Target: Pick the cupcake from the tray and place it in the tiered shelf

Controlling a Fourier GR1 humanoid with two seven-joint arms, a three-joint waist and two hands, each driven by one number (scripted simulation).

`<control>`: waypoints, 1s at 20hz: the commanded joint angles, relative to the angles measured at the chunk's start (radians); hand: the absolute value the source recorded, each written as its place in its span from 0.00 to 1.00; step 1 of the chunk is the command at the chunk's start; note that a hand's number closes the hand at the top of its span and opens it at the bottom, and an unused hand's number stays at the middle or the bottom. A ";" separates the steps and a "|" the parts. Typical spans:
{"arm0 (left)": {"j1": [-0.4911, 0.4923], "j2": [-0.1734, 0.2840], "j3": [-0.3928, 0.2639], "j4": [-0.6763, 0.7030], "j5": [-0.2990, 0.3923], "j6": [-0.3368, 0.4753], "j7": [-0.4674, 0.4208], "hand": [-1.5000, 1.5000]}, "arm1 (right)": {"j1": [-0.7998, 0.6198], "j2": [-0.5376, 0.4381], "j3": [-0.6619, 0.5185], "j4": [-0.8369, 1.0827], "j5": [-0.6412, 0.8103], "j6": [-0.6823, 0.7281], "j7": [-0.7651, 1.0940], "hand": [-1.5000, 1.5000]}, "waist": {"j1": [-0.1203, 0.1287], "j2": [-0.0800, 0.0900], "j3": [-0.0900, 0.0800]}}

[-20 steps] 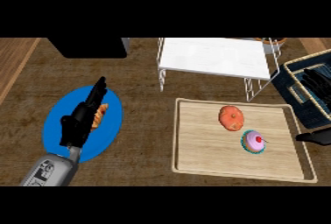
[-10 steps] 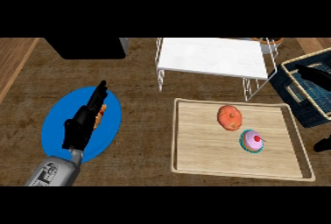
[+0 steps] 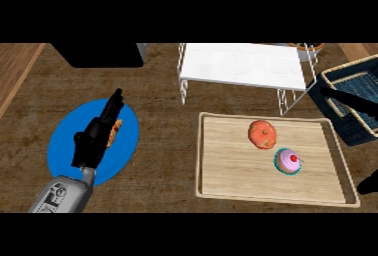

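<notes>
The left hand (image 3: 94, 140) rests with straight, open fingers above the blue plate (image 3: 66, 155). The right hand I cannot see clearly at the right edge. On the wooden tray (image 3: 221, 170) lie one cupcake (image 3: 289, 161) and one orange pastry (image 3: 262, 133). Behind stands one white tiered shelf (image 3: 244, 65). Better to approach the cupcake from above, avoiding the pastry.

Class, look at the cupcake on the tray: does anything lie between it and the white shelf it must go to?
Yes. The orange pastry lies on the tray just beyond the cupcake, roughly toward the white shelf. Lifting over it should avoid contact.
</notes>
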State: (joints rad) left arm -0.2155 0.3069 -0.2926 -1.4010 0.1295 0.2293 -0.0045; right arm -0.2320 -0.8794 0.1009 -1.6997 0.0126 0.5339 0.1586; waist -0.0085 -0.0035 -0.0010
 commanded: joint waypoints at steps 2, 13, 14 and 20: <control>-0.028 -0.023 0.041 -0.003 -0.045 -0.028 0.043 0.50 | 0.038 0.068 -0.052 -0.104 0.022 0.053 0.106 0.00 | 0.005 0.003 0.001; 0.017 -0.086 0.089 -0.024 -0.105 -0.074 0.025 0.50 | 0.160 0.188 -0.161 -0.238 0.152 0.100 0.114 0.00 | 0.005 0.002 0.001; 0.010 -0.091 0.107 0.032 -0.099 -0.090 -0.020 0.50 | 0.147 0.255 -0.063 -0.260 0.224 0.061 0.161 0.00 | 0.007 0.003 0.001; 0.053 -0.086 0.153 0.008 -0.103 -0.142 -0.046 0.50 | 0.215 0.296 -0.113 -0.268 0.284 0.101 0.097 0.00 | 0.006 0.003 0.001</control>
State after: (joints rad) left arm -0.1991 0.2057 -0.1853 -1.3937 0.0131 0.1348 -0.0054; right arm -0.0660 -0.6132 0.0077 -1.9513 0.2488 0.6198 0.2924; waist -0.0027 -0.0007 -0.0002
